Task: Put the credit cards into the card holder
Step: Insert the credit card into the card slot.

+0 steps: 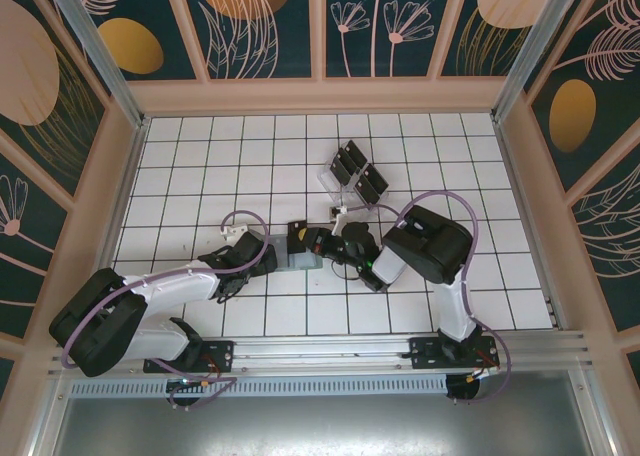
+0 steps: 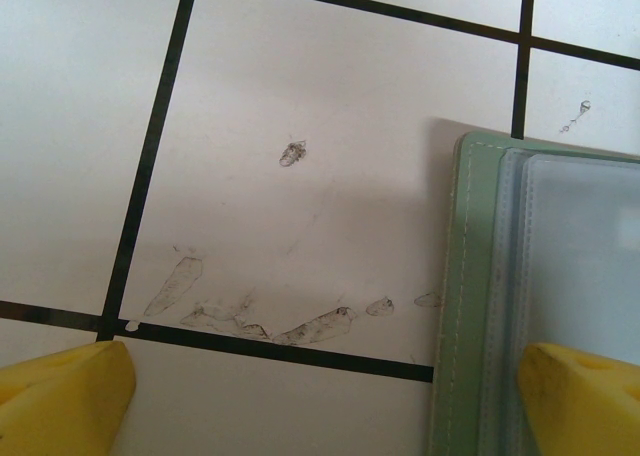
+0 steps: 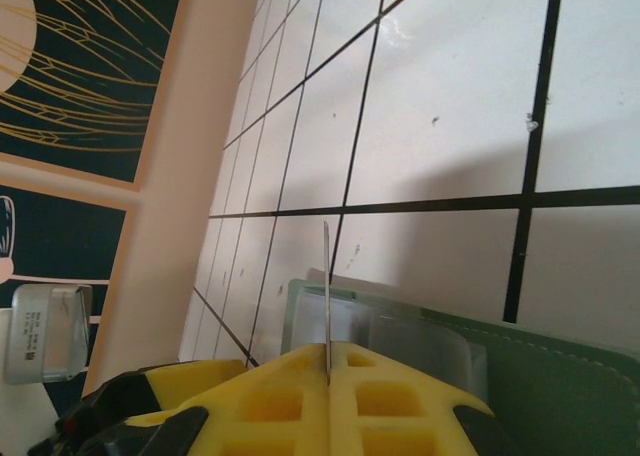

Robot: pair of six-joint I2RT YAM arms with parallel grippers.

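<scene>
Early yet: right jaws clench one credit card [image 3: 326, 266] edge-on at the card holder [image 1: 288, 259] on the desk [image 1: 200, 156], left jaws released astride its edge, other cards [image 1: 358, 171] waiting in the rack [image 1: 330, 183].

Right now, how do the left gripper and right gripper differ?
The left gripper stands wide open and holds nothing; the right gripper is shut on a credit card, seen edge-on.
The left gripper straddles an edge of the card holder, one finger over it; the right gripper holds its card over the holder's clear pocket.
Shared: yellow fingers, both at the holder.
</scene>
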